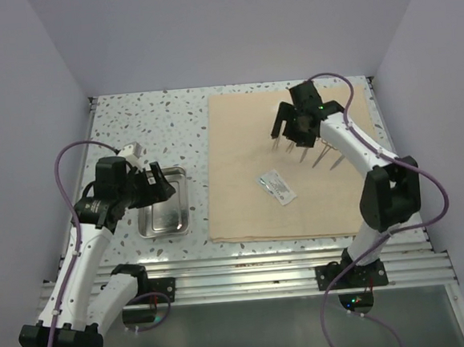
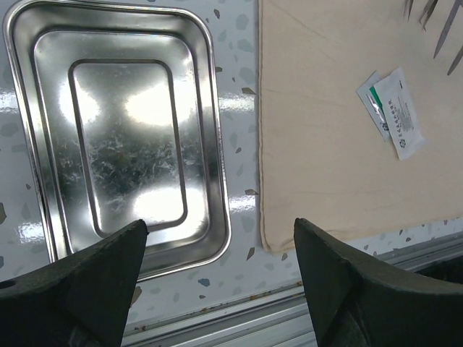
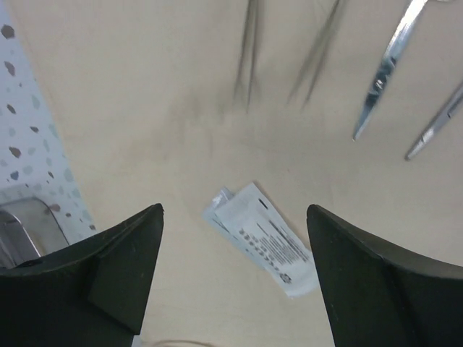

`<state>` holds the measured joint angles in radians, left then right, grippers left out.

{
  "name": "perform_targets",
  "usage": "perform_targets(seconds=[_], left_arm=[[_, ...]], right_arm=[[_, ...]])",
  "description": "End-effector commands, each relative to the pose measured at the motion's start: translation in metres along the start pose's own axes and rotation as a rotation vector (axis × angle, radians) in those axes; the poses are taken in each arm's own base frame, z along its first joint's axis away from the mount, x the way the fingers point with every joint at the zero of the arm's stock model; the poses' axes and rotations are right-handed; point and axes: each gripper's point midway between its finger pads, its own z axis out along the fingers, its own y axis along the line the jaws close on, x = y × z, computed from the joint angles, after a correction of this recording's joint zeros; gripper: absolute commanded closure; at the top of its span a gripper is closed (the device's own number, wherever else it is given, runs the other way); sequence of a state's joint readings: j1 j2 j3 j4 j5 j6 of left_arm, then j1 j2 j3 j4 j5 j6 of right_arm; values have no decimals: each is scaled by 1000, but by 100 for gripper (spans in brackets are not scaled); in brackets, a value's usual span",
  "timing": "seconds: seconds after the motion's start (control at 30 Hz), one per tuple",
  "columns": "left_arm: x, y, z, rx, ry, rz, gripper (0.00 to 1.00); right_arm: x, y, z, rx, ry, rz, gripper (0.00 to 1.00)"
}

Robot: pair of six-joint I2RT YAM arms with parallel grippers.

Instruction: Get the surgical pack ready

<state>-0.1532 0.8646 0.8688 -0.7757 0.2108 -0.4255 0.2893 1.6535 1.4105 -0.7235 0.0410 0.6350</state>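
Left gripper (image 2: 219, 224) hangs with fingers spread over the steel tray (image 2: 123, 144), which sits on the speckled table (image 1: 148, 124) just left of the beige cloth (image 1: 239, 165). Right gripper (image 3: 234, 210) is also spread wide, above the cloth, where the clear packet (image 3: 264, 246) and the thin metal instruments (image 3: 383, 72) lie.

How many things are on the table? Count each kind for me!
Big beige cloth: 1
Small rectangular shiny steel tray: 1
Thin metal instruments: 5 in view
Small white packets: 2, it seems, overlapping
Total: 9
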Motion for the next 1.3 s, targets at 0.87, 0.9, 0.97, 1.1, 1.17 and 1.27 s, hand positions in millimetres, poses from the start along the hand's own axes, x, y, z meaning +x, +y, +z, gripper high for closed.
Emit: perform_targets(seconds=[0.87,0.9,0.97,1.1,1.17,1.27], left_arm=[[-11,3,15,-32,39,37,16],[-11,2,15,-30,38,37,17],[-12,3,17,-30,41,37,17],[-13,2,18,-29,45,41,18],[-14,1,18,-26,46,44,18],[-14,1,19,-23,47,47,19]], right_arm=[[-71,22,140,284,-134,-144,50],[-69,20,141,285,-127,-145,50],[-68,18,143,288,-122,-145,50],[-62,7,154,292,-99,-139,50],[-61,5,157,288,-90,-135,50],[-57,5,160,276,-79,-134,53]])
